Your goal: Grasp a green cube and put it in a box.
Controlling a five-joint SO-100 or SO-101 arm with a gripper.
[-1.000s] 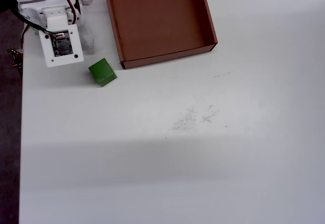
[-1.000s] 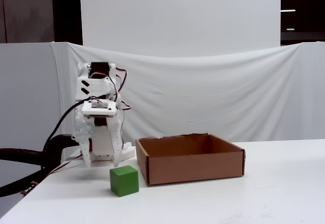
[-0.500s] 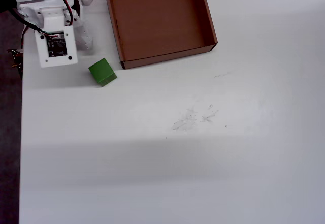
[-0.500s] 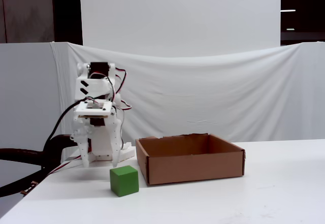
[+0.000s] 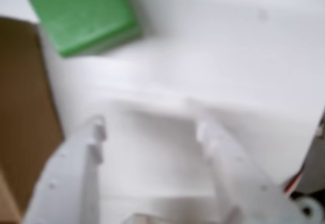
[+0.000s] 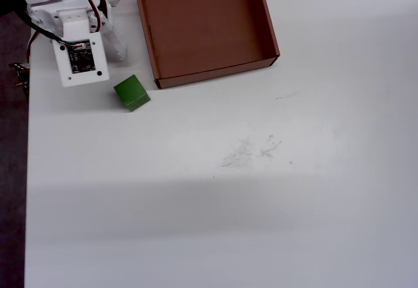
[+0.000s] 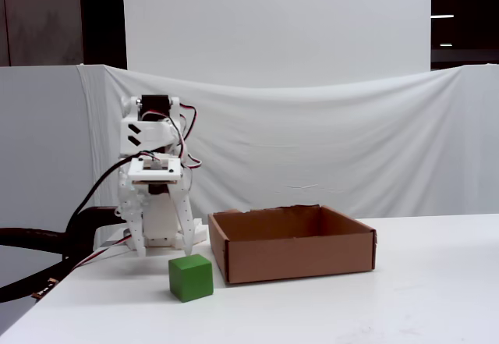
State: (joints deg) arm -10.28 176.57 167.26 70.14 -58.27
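My gripper (image 5: 150,127) is spread wide and empty above the table (image 6: 261,203), near the green cube (image 5: 81,13).

A white tabletop (image 6: 261,223) bore faint scuff marks (image 6: 251,151) near its middle in the overhead view. In the fixed view, a white cloth (image 7: 327,149) hung draped across the far side.
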